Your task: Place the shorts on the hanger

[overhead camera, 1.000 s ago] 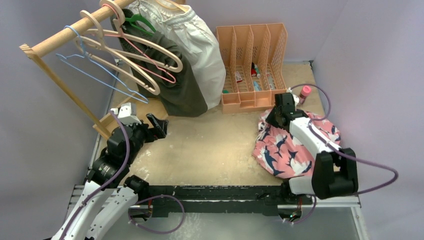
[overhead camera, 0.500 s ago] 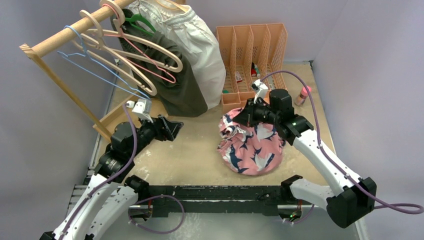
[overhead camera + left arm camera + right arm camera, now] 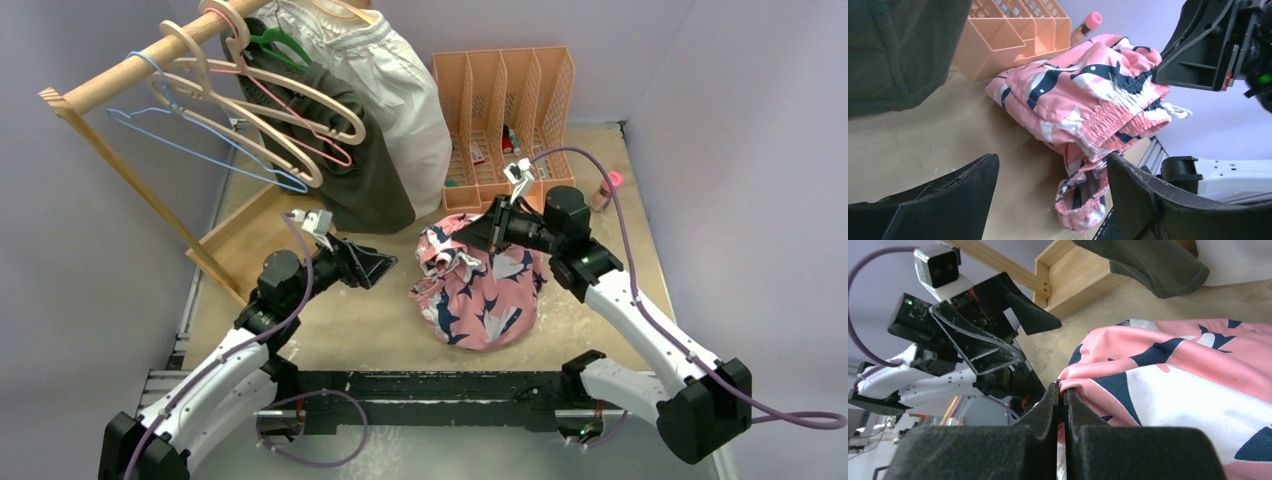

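The right gripper (image 3: 1064,395) pinches the shorts (image 3: 480,290) by an edge, presenting them. The left gripper (image 3: 1052,160) hovers just beside them, spread wide. Next it probably needs to grab the waistband.

Overhead, the white garment (image 3: 410,100) is cut off at twelve o'clock; at the right wrist, the shorts (image 3: 1173,390) at three o'clock.

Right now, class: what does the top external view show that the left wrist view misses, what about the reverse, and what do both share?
Only top external: the light-blue hanger hanging on the wooden rail, and both arms whole.
Only left wrist: the gathered waistband close up, ahead of the open left hand.
Both: the shorts, the right hand shut on them, and the orange organizer.
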`<state>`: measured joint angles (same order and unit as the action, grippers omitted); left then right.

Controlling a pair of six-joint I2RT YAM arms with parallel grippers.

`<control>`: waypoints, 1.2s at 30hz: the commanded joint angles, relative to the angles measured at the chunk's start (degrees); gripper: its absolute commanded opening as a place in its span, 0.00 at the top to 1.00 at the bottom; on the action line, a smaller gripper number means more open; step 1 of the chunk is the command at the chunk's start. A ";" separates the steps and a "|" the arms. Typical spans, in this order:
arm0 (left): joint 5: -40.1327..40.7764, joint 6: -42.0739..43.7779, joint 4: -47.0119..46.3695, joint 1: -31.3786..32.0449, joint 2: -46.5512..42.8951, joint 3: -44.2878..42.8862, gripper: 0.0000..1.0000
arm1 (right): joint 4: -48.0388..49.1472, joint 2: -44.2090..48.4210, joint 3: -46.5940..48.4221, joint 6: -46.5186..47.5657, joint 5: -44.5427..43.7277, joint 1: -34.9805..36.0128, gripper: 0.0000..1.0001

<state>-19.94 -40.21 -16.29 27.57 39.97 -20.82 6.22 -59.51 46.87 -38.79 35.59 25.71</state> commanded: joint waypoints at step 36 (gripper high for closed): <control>22.50 1.27 -20.39 13.78 20.88 -1.48 0.42 | 18.51 -6.26 -4.97 -10.00 2.10 0.81 1.00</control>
<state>-1.32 -39.81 -34.63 41.06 63.51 -20.16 23.66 -65.28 40.73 -50.46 37.04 26.00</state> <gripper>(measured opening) 0.596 0.015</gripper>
